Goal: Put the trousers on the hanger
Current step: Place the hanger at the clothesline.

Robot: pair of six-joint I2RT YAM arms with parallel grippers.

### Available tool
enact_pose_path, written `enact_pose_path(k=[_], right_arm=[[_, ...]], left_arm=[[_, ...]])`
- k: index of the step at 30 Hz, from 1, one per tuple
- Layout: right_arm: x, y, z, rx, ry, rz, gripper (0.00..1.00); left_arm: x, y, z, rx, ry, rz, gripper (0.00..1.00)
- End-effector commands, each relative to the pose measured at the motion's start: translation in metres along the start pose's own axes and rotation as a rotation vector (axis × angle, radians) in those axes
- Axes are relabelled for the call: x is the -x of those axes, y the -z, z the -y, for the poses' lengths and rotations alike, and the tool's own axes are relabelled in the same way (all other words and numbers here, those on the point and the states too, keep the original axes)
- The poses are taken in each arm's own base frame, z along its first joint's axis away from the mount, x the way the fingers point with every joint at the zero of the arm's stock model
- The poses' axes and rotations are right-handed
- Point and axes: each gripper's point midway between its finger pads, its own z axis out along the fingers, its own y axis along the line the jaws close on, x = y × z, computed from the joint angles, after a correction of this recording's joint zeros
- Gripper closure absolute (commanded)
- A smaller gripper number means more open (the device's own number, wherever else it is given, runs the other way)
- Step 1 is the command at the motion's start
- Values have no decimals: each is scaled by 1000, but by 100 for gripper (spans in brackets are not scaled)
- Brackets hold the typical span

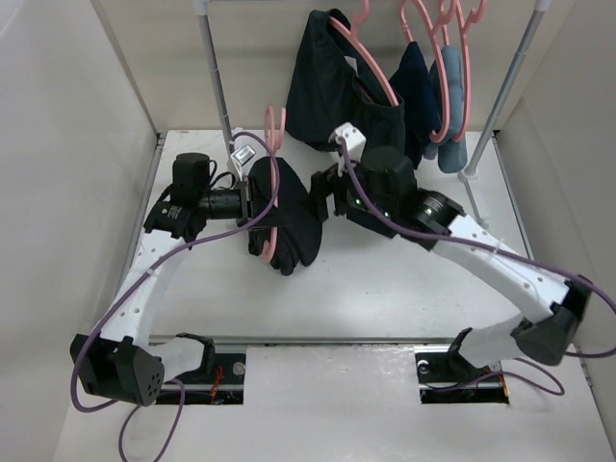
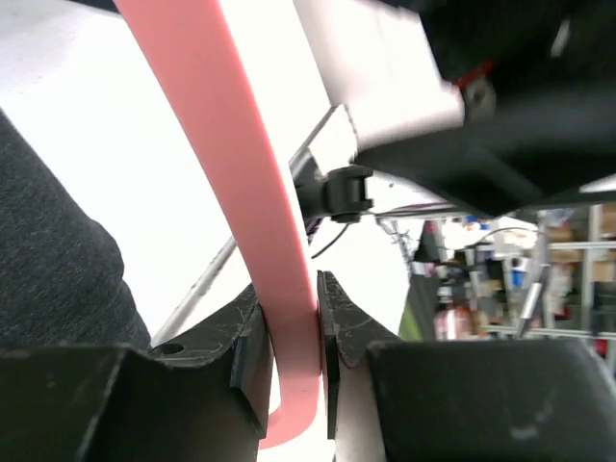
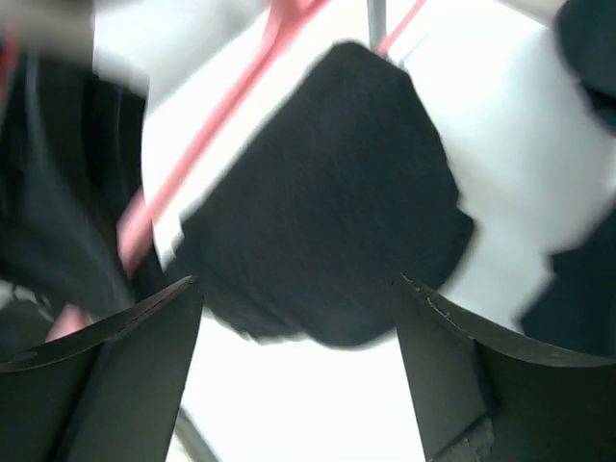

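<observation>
Left wrist | left hand (image 2: pixel 289 322) clenched on hanger (image 2: pixel 226 144) | right hand (image 3: pixel 296 284) released | trousers (image 1: pixel 294 226) draped on hanger, just ahead of right hand, between the 2 hands

white table, one dark bundle

we see a white table (image 1: pixel 385 289), walled at the sides and back. near its middle lie the black trousers (image 1: pixel 294 217), bunched over the pink hanger (image 1: pixel 269 254); we cannot tell whether the bundle rests fully on the surface. two grey rack posts (image 1: pixel 472 173) stand at the far edge.
</observation>
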Motion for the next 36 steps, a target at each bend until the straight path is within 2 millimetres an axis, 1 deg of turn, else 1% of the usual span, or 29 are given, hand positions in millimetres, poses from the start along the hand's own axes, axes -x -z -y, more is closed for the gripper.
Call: enact_pose_path(k=[1, 2, 3, 4, 5, 6, 7, 8, 10, 11, 12, 14, 15, 17, 18, 20, 21, 22, 24, 26, 27, 29, 30, 31, 32, 33, 34, 35, 36], right_arm=[[-25, 20, 2, -43, 276, -8, 16], [-34, 20, 4, -80, 312, -9, 12], [-70, 17, -8, -51, 359, -58, 12], [-62, 18, -18, -35, 396, 15, 11], [-66, 18, -25, -31, 401, 38, 11], [-70, 19, -37, -26, 408, 67, 10], [-80, 18, -38, -25, 409, 80, 10], [-62, 18, -48, -12, 386, 178, 10], [-57, 15, -60, 16, 383, 242, 8], [-52, 9, -61, 7, 372, 276, 8], [-52, 5, -58, -18, 360, 279, 8], [-41, 1, -51, -81, 361, 307, 7], [-42, -7, -51, -84, 382, 314, 7], [-26, -11, -55, -96, 365, 357, 7], [-30, -22, -54, -110, 377, 344, 7], [-30, -34, -55, -123, 395, 334, 7], [-21, -38, -60, -121, 390, 349, 7], [-29, -49, -60, -124, 398, 328, 7], [-22, -49, -50, -193, 374, 339, 18], [-21, -50, -42, -249, 348, 350, 35], [-16, -51, -31, -271, 331, 361, 49], [-7, -48, -26, -267, 332, 382, 61], [0, -46, -26, -252, 340, 397, 71], [0, -46, -26, -255, 355, 396, 75], [12, -41, -30, -245, 382, 423, 77], [16, -40, -32, -238, 396, 430, 81], [17, -40, -28, -247, 395, 430, 87], [23, -38, -29, -249, 402, 442, 91], [27, -40, -24, -263, 399, 445, 92]], left_arm=[[20, 17, 51, -151, -177, 64, 100], [23, 18, 56, -169, -195, 70, 100], [24, 18, 60, -184, -195, 68, 100], [27, 19, 58, -184, -187, 81, 100], [29, 20, 61, -190, -189, 88, 100], [31, 22, 69, -211, -206, 97, 100], [32, 23, 72, -217, -208, 102, 100], [32, 22, 71, -221, -201, 104, 100], [39, 26, 79, -244, -203, 122, 100], [40, 26, 81, -249, -203, 126, 100], [40, 27, 82, -252, -213, 130, 100], [40, 26, 81, -249, -202, 126, 100], [40, 26, 81, -249, -202, 126, 100], [38, 28, 84, -251, -210, 129, 100], [38, 28, 84, -251, -210, 129, 100], [40, 28, 86, -257, -218, 134, 100], [40, 28, 86, -257, -218, 134, 100], [40, 29, 87, -260, -227, 137, 100], [39, 29, 87, -265, -229, 128, 100], [41, 30, 86, -260, -228, 136, 100], [39, 31, 87, -265, -229, 128, 100], [41, 32, 85, -260, -228, 136, 100], [41, 32, 85, -260, -228, 136, 100], [41, 32, 85, -260, -228, 136, 100], [40, 31, 82, -258, -218, 132, 100], [42, 32, 80, -252, -217, 140, 100], [40, 31, 77, -250, -205, 136, 100], [40, 31, 77, -250, -196, 135, 100], [40, 31, 77, -250, -196, 135, 100]])
